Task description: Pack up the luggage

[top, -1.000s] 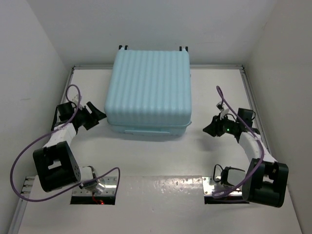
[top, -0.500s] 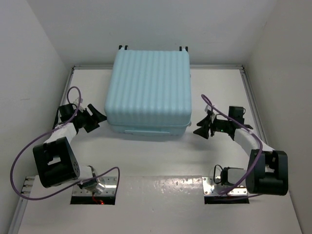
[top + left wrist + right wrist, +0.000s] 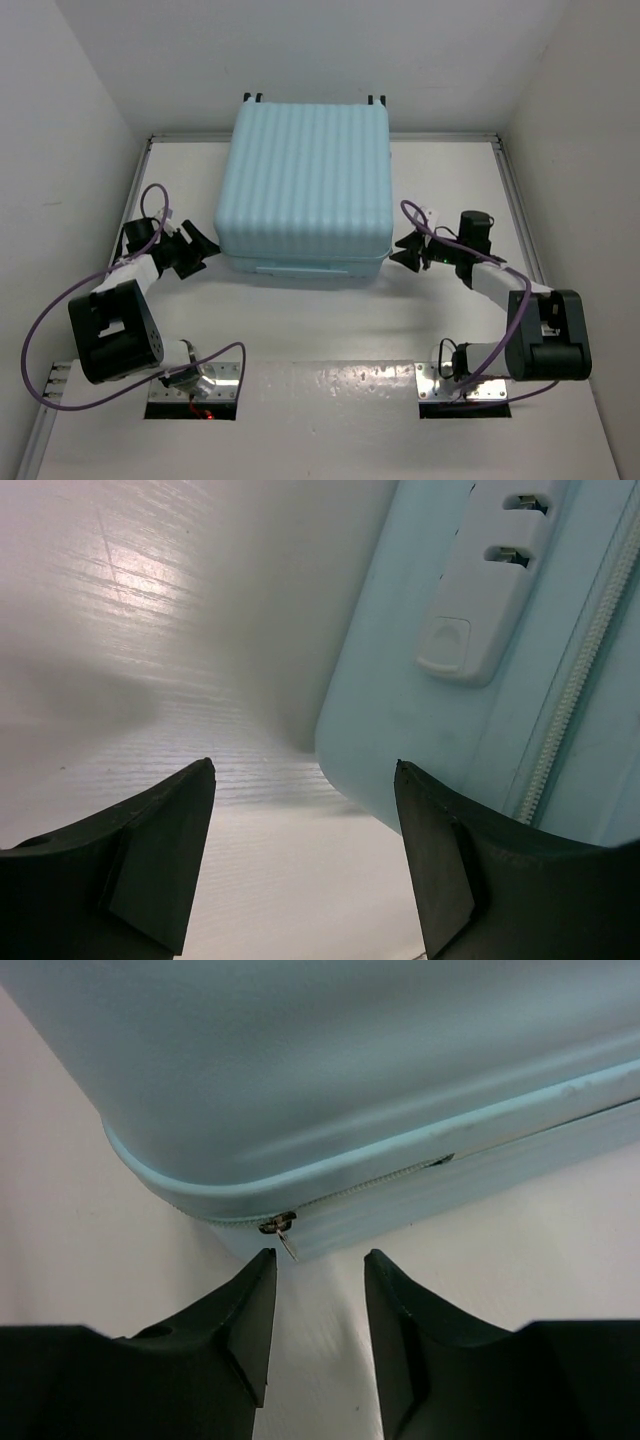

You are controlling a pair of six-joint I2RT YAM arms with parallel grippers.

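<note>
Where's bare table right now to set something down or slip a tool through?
Widest: the near strip of table between the luggage and the arm bases. Smaller: right of the luggage, toward the far right corner. Left of it is only a narrow strip. Crowded at the luggage's two near corners, where the left tool and right tool sit.

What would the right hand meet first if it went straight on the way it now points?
Probably the luggage corner at its zipper pull, just ahead of the right hand; depth is unclear.
</note>
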